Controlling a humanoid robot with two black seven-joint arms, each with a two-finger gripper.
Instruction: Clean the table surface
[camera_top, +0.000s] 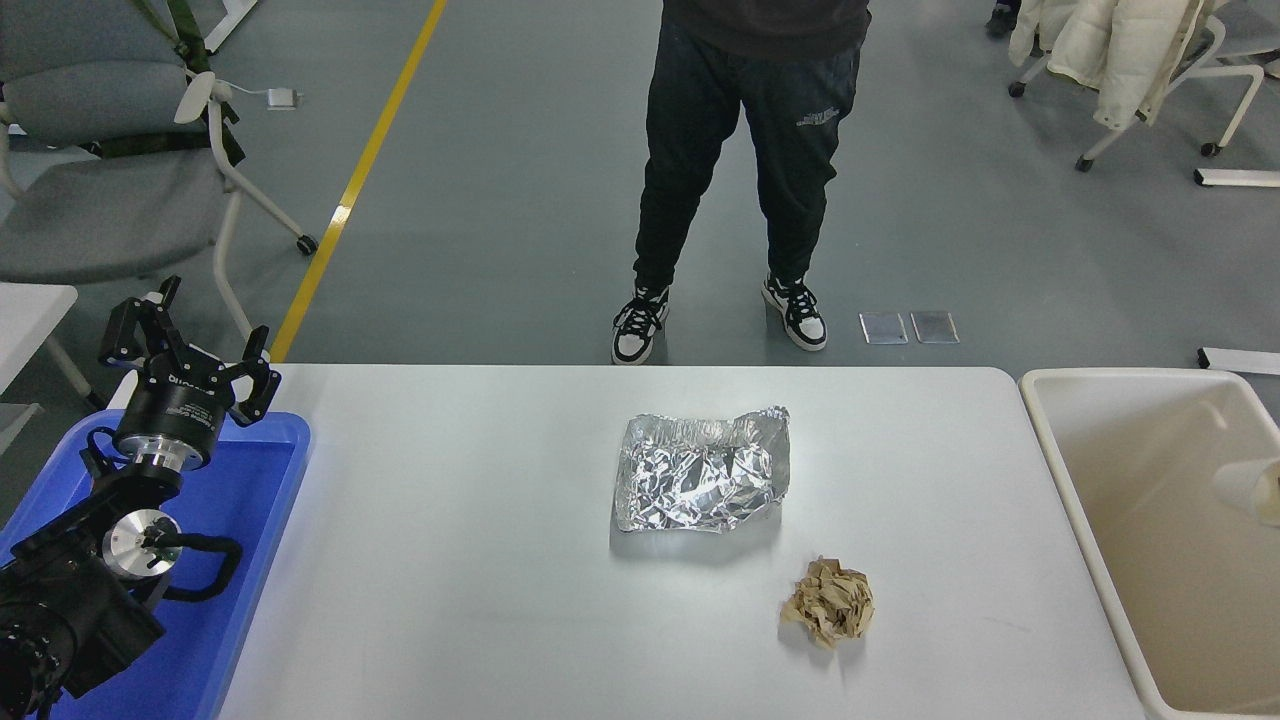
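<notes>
With the left gripper (190, 345) parked, fingers spread, over the blue tray (250, 520), crumpled foil (700, 472) and a paper wad (828, 600) on the table surface (450, 560) probably await binning next.

The table surface (450, 560) looks like smooth matt white laminate with a soft sheen. On it lies a sheet of foil (702, 472), bright metal, glossy and heavily creased, and a ball of brown paper (828, 600), dull and rough with crumples. The tray (250, 500) is smooth blue plastic with a slight gloss; the bin (1150, 520) is matt beige plastic. The left gripper (190, 350) is matt black, mounted on a wrist with a brushed metal disc (140, 530).
</notes>
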